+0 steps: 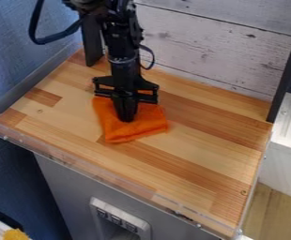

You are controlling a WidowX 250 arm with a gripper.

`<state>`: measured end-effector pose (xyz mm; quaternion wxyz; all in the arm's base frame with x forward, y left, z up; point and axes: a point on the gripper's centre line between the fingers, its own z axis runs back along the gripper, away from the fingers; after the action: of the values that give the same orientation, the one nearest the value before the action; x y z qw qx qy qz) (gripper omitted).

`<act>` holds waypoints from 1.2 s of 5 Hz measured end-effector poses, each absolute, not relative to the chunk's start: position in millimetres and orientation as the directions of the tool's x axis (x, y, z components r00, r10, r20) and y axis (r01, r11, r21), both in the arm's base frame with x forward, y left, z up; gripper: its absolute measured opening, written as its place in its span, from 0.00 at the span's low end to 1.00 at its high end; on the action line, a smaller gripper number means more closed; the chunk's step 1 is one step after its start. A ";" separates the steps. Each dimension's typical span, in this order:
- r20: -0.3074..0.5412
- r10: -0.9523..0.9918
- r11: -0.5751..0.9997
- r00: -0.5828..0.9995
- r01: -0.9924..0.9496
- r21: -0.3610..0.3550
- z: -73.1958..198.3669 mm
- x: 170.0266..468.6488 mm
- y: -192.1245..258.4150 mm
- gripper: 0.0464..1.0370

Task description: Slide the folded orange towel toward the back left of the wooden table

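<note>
**High, slanted view onto the gripper point(126, 116)**

You look down from above and in front of it, facing the whitewashed planks point(204, 49) behind it, far enough back to take in the wooden worktop point(201, 152) on all sides of it.

Arm point(115, 40) cut off above; cloth point(149, 124) partly hidden by end effector point(126, 117).

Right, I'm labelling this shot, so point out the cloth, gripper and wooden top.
Cloth point(134, 132): camera view, on its front part.
Gripper point(126, 115): camera view, at its lower end.
Wooden top point(214, 133): camera view, its bare right part.
</note>
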<state>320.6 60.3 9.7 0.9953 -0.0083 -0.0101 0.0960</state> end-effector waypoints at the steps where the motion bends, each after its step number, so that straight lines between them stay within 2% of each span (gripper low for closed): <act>1: 0.035 0.140 0.990 0.990 -0.139 -0.012 9.8 328.5 69.2 0.01; 3: 0.028 0.057 0.998 0.998 -0.057 0.001 10.9 330.0 76.2 0.01; 6: -0.029 -0.006 1.000 1.000 0.006 0.014 17.5 324.0 90.5 0.01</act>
<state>324.0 90.5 17.5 0.9999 0.0071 0.0146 -0.0030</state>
